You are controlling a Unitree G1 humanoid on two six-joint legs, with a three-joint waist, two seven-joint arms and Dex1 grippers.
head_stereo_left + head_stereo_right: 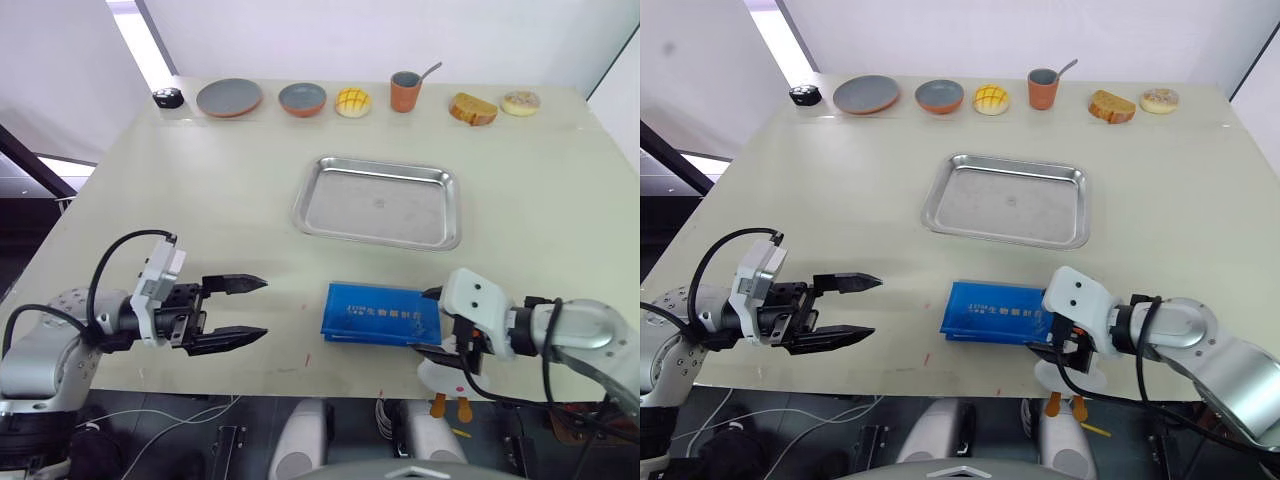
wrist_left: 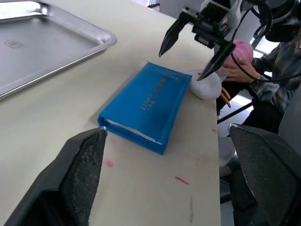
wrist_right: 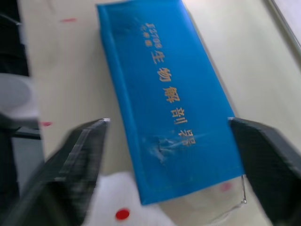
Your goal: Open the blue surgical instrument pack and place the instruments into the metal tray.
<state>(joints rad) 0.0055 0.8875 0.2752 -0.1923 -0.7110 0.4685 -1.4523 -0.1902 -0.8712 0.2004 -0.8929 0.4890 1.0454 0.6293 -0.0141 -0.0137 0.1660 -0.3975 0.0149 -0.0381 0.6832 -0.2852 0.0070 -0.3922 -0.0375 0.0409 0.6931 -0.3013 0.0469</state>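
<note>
Half of the right hand hides behind its wrist housing.

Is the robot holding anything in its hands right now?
No, nothing is held. The left hand is open above the table, and the right hand is open over the end of the flat bright-blue pouch, not gripping it.
</note>
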